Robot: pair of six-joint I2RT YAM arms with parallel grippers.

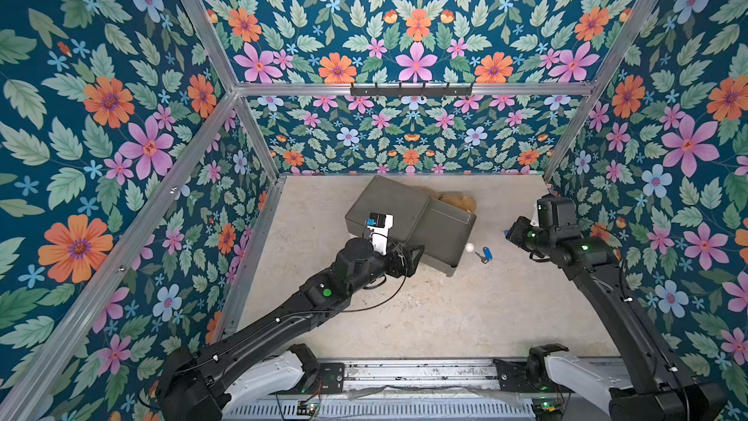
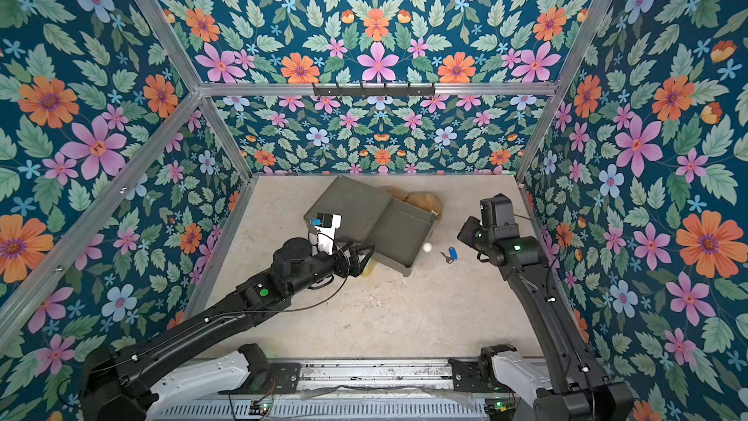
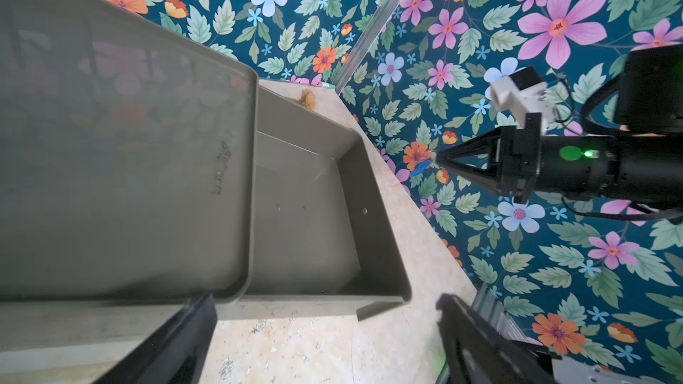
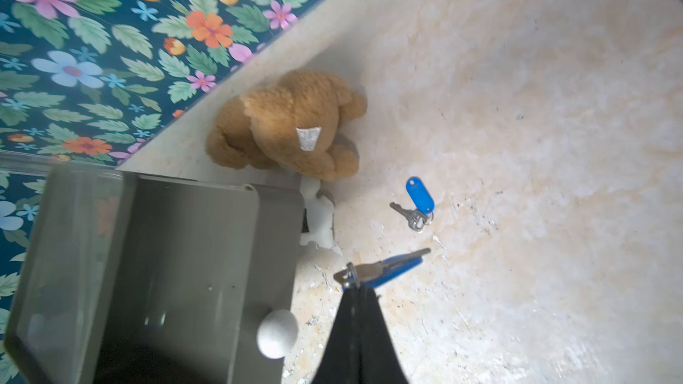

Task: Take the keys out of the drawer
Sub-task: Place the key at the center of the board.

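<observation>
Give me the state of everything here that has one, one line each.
drawer: pulled open, visible part empty.
held key, blue tag: clear of the table.
loose key, blue tag: flat on the table.
right gripper: shut on the held key.
left gripper: open, empty.
teddy bear: lying on the table.

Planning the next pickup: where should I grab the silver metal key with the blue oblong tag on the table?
Probably pinch the blue oblong plastic tag across its narrow width, from straight above: it lies flat, in the open, broader than the silver key.
</observation>
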